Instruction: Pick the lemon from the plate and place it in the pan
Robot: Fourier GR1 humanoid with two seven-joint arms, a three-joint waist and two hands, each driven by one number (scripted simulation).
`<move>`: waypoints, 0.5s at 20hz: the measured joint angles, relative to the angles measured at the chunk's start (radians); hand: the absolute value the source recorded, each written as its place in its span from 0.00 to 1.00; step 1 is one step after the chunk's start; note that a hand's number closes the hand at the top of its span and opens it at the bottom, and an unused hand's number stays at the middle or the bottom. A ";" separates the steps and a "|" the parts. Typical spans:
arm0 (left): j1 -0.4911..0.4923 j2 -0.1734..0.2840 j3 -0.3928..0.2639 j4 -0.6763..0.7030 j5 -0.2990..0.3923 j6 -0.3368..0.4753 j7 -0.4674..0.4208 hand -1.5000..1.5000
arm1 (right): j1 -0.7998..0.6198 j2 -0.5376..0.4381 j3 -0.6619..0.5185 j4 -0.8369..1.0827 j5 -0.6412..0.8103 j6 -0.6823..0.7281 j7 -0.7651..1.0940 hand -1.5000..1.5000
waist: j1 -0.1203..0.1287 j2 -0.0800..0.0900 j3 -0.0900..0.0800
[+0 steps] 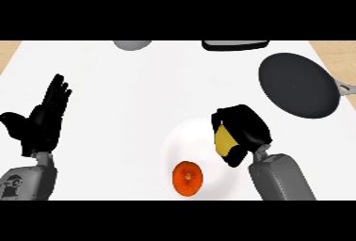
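Right hand (pixel 242 131) at centre-right, fingers curled round lemon (pixel 224 142) over plate (pixel 182 141) edge; pan (pixel 300 84) upper right. Left hand (pixel 40 120) at left, fingers straight, apart.

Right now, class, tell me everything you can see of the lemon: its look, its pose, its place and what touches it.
The lemon shows as a plain yellow patch, smooth and matte; most of it is hidden. The right hand is curled round it, black fingers covering its top and right side, the thumb under its lower end. It sits over the right edge of the white plate; whether it still rests on the plate cannot be told. It lies apart from the orange fruit on that plate, and short of the dark pan.
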 measured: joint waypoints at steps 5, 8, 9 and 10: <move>0.006 -0.001 -0.007 -0.022 0.002 -0.007 0.006 0.50 | 0.114 0.025 -0.047 -0.327 -0.050 -0.006 0.105 1.00 | 0.021 0.006 0.000; -0.016 -0.002 -0.011 -0.012 0.001 -0.014 0.004 0.50 | 0.139 0.030 -0.107 -0.478 -0.084 0.020 0.163 1.00 | 0.039 0.014 0.000; -0.015 -0.001 -0.015 -0.027 0.001 -0.016 0.013 0.50 | 0.147 0.028 -0.136 -0.518 -0.108 0.030 0.170 1.00 | 0.046 0.015 0.000; -0.019 -0.003 -0.016 -0.027 0.003 -0.021 0.012 0.50 | 0.152 0.030 -0.155 -0.543 -0.130 0.029 0.184 1.00 | 0.052 0.017 0.001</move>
